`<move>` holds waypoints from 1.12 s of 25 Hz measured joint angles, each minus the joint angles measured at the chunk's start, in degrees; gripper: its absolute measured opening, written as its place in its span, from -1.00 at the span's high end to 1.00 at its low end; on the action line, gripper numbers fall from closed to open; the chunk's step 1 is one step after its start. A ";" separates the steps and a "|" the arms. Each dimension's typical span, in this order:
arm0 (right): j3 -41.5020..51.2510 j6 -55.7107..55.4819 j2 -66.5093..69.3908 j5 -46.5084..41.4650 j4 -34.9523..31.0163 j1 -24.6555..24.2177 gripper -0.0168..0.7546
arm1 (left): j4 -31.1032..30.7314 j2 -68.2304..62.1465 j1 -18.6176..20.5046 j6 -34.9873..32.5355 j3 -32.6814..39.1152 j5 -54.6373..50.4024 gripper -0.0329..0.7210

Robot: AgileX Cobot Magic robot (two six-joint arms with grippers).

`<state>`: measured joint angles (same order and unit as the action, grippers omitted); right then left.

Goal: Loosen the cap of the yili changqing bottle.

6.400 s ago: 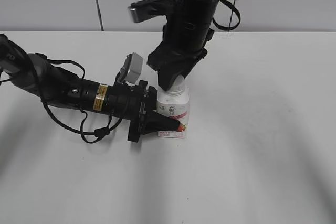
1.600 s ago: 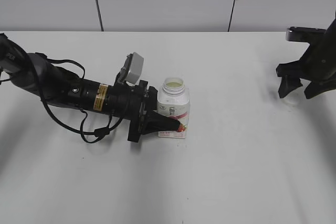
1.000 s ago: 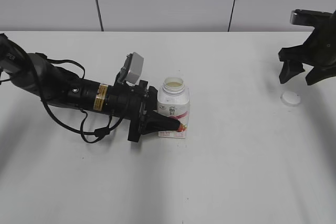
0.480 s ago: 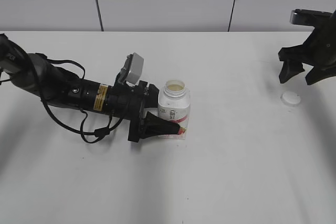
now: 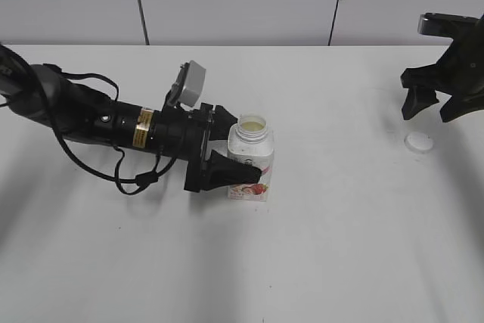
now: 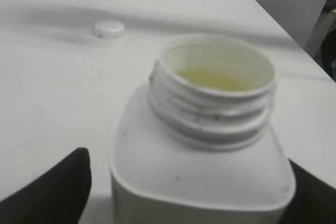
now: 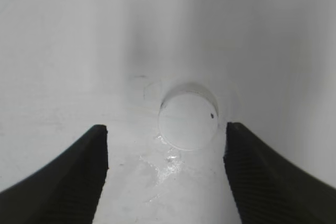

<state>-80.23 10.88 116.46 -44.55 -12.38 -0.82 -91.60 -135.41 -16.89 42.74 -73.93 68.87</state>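
Exterior view shows the big change pretty clearly: the cap [image 5: 418, 141] is no longer on the yili changqing bottle [image 5: 250, 159]. About 6 seconds back the right arm was planted right on top of the neck; now that arm is way off at the right edge of the bench [image 5: 340, 247] and the cap lies flat on the bench just below the right tool [image 5: 432, 109], well apart from the bottle. That tool is spread wide and holds nothing; in the right wrist view the cap [image 7: 187, 115] sits on the bench between the 2 dark fingers [image 7: 63, 166] without touching either.

The other change is the left tool [image 5: 227, 163]. Half a second ago its fingers were pinched on the lower body of the bottle, and now they look opened up, standing either side of it. Left wrist view backs that up: the open threaded neck [image 6: 212, 95] with pale yellowish liquid inside, and dark fingers [image 6: 52, 192] off to the sides rather than pressed in.

So I'd say the loosening is more than done, since the cap is fully off, and the bottle stands upright mid-bench on its own.
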 joint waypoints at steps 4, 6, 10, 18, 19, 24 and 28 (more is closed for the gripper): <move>0.00 0.00 0.00 0.05 0.00 0.00 -0.45 | -0.21 1.73 0.00 1.25 0.04 0.20 -0.64; 0.00 0.00 0.00 0.10 0.00 0.00 -0.45 | -0.29 2.28 0.00 1.58 0.04 0.14 -0.65; 0.00 0.00 0.00 0.15 -0.06 0.00 -0.45 | -1.22 4.09 0.00 2.97 0.04 0.15 -0.65; 0.00 0.00 0.00 0.14 -0.06 0.00 -0.45 | -2.94 9.37 0.00 8.16 0.04 0.15 -0.65; 0.00 0.00 0.00 -0.01 -0.06 0.00 -0.45 | -3.05 10.36 0.00 8.99 0.04 0.15 -0.65; 0.00 0.00 -1.41 -0.71 -0.06 0.00 -0.45 | -3.34 15.42 0.00 14.79 0.06 0.18 -0.65; -0.69 0.00 -3.76 -1.68 -0.06 0.00 -0.45 | -3.68 20.26 0.05 20.38 0.06 -2.62 -0.65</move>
<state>-80.92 10.88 112.70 -46.23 -12.44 -0.82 -95.28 -115.15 -16.84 63.12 -73.87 66.26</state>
